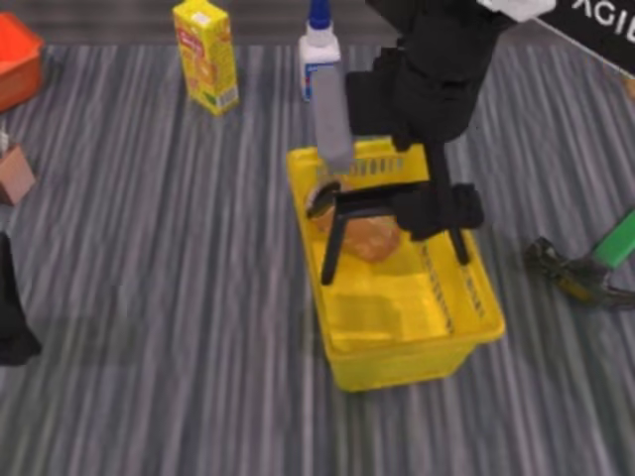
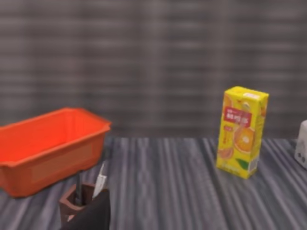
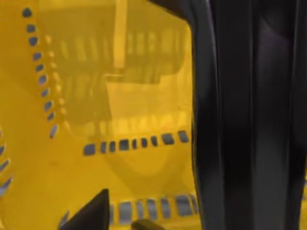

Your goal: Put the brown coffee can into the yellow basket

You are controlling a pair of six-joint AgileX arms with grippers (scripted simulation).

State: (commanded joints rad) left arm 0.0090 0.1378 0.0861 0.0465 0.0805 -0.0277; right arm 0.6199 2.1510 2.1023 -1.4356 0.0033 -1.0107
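While the right arm reaches down over the yellow basket (image 1: 397, 327), its end effector (image 1: 372, 213) hangs inside the basket's far half, partly hidden by the arm and the black handle (image 1: 342, 213). The brown coffee can (image 1: 369, 238) lies on its side in the basket, just under that end effector, its dark top turned toward the table's left side. Whether the fingers grip the can or have let go cannot be told from the top view. From the right wrist camera, only the yellow slotted wall (image 3: 134, 143), a dark finger (image 3: 249, 115) and the basket's broad black handle show. The left arm sits parked at the table's left edge (image 1: 15, 317), and I cannot tell its end effector's state. Behind the basket stand a yellow juice carton (image 1: 206, 55) and a white glue bottle (image 1: 319, 55). An orange bin (image 1: 18, 59) sits at the far left corner, and a green-handled hammer (image 1: 585, 268) lies to the right of the basket.
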